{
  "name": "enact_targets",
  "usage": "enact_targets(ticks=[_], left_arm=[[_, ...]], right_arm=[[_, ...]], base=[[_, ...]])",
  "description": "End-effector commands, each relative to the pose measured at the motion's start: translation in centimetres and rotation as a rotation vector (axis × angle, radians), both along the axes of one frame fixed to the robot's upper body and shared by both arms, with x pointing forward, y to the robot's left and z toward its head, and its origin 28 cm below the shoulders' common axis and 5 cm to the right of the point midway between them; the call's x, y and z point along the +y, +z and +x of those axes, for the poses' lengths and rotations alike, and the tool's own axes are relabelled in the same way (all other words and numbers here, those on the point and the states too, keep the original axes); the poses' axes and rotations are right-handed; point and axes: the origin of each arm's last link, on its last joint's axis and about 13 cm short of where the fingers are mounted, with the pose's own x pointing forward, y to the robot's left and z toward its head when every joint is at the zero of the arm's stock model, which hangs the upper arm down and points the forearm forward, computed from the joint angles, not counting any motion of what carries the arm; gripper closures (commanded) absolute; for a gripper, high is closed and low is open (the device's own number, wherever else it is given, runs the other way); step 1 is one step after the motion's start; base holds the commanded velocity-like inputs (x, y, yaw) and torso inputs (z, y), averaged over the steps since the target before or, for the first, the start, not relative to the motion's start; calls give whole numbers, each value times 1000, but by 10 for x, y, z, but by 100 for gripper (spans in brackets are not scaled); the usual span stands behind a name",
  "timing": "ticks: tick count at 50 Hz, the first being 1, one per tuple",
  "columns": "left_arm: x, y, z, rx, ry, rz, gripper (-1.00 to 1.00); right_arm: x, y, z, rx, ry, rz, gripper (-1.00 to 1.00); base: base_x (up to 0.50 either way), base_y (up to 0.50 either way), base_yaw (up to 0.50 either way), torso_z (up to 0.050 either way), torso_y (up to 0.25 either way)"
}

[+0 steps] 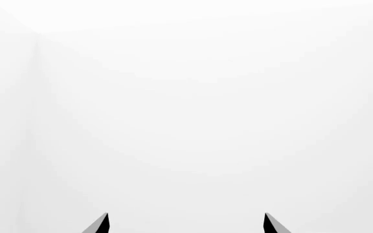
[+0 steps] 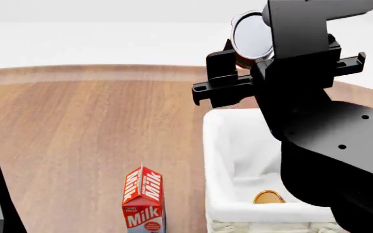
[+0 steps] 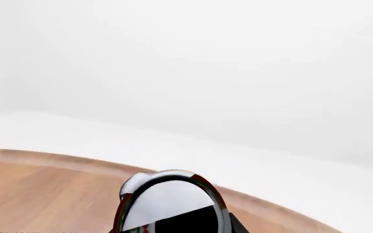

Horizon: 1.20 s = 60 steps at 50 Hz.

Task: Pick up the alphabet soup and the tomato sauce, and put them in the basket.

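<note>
Left wrist view: we see only blank white walls and the two dark fingertips of the left gripper (image 1: 186, 224), set wide apart with nothing between them. Head view: we see the rectangular cream-white woven basket with a white cloth liner (image 2: 222, 160) sitting on the round brown wooden table (image 2: 76, 126), lower right of centre; inside it, near its front wall, a small golden disc (image 2: 269, 197) shows, which looks like the base of a can lying in the liner, though we cannot tell which can. The black right gripper (image 2: 264, 73) hangs above the basket's far end, its fingers clamped on the small cylindrical red-label tomato sauce can with a pale lid (image 2: 251, 36); the can is tipped off upright, its long axis running roughly towards the camera and upward, the shiny lid facing us, most of its body hidden behind the gripper. A red-and-white milk carton (image 2: 144, 201) stands upright on the table just left of the basket, apart from it. A dark tip of the left gripper pokes in at the lower left. Right wrist view: we see the tomato sauce can's rounded reflective end filling the lower middle, red label edge visible round it, held close to the camera over the table's edge; the dark fingertips just show at the bottom edge, on either side of the can.
</note>
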Motion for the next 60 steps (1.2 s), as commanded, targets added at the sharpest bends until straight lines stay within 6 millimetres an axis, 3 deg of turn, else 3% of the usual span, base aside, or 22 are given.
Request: enact_targets(ticks=[1, 12, 34, 60], left_arm=[[1, 2, -1, -3, 2, -1, -100], [0, 2, 0, -5, -2, -7, -100], [2, -1, 0, -4, 2, -13, -100], [3, -3, -2, 1, 6, -13, -100]], right_arm=[[-1, -19, 42, 58, -87, -34, 100], [-6, -56, 68, 159, -177, 36, 100], [-8, -118, 77, 287, -278, -5, 100], [-13, -152, 74, 348, -300, 11, 100]], base=[[0, 0, 0, 0, 0], [0, 0, 0, 0, 0], [0, 0, 0, 0, 0], [0, 0, 0, 0, 0]])
